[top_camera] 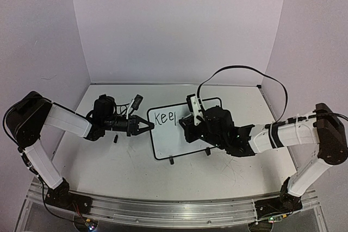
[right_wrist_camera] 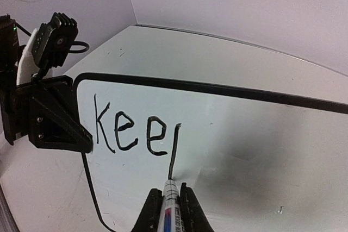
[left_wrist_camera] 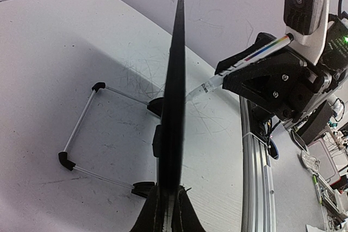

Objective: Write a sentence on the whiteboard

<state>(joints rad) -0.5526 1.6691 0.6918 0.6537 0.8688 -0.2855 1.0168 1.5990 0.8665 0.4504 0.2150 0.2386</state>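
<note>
The whiteboard [top_camera: 176, 140] stands tilted at the table's middle. In the left wrist view the whiteboard [left_wrist_camera: 175, 96] shows edge-on. My left gripper [top_camera: 150, 127] is shut on its left edge, both fingers pinching the black frame [left_wrist_camera: 173, 194]. The sentence [right_wrist_camera: 136, 131] reads "Kee" plus one fresh vertical stroke, near the board's top left [top_camera: 163, 117]. My right gripper [right_wrist_camera: 170, 189] is shut on a marker pen [right_wrist_camera: 171, 207], whose tip touches the board at the bottom of that stroke. The marker pen [left_wrist_camera: 247, 61] also shows from the side.
A small black cap [top_camera: 115, 139] lies on the table under the left arm. Behind the board its wire stand [left_wrist_camera: 81, 123] rests on the table, and two black feet [top_camera: 172, 161] stick out in front. An aluminium rail [top_camera: 163, 210] runs along the near edge.
</note>
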